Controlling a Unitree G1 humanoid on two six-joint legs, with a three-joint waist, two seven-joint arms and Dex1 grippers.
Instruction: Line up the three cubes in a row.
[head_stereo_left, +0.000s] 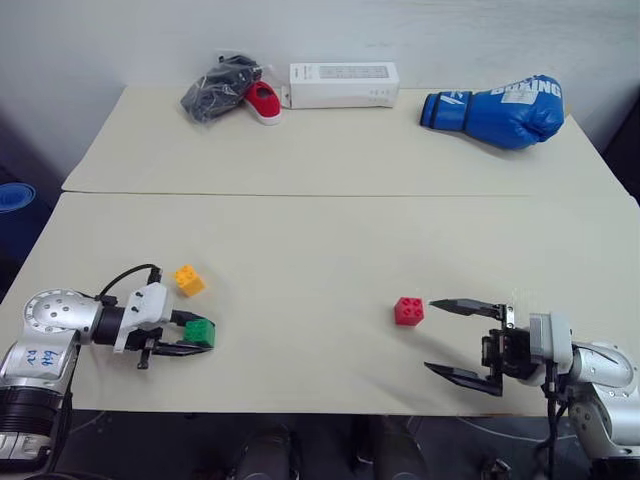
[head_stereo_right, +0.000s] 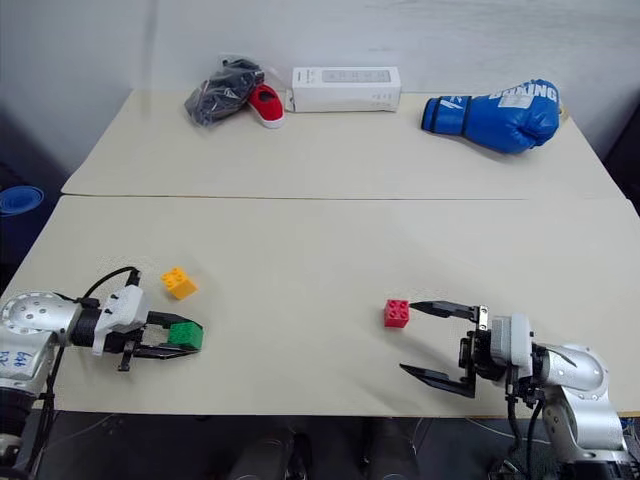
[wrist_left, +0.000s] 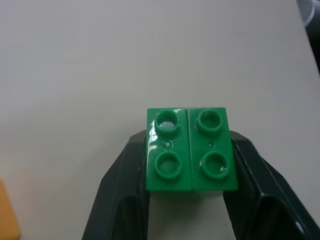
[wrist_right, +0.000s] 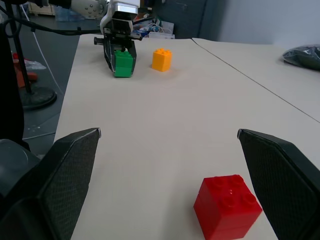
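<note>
The step in hand looks like the pickup of the green cube (wrist_left: 191, 150), and doing it well means keeping the grip square on its two opposite sides before any lift, so the brick does not twist as it travels toward the others. A sensible row would form around the red cube (head_stereo_left: 408, 311), taken here as the landmark: the green cube sits well to the left of it near the front edge of the table (head_stereo_left: 300, 240), and the orange-yellow cube (head_stereo_left: 189, 280) lies just behind the green one, also far left of the red. Carrying the green cube low and setting it down in line with the red, with its studs up, should spare later nudging.

The left gripper (head_stereo_left: 190, 338) has its fingers (wrist_left: 122, 200) closed narrowly on the green cube, one against each side. The right gripper (head_stereo_left: 462, 340) holds nothing; its fingers stand wide apart just right of the red cube, the farther one reaching close to it, not clearly touching.
</note>
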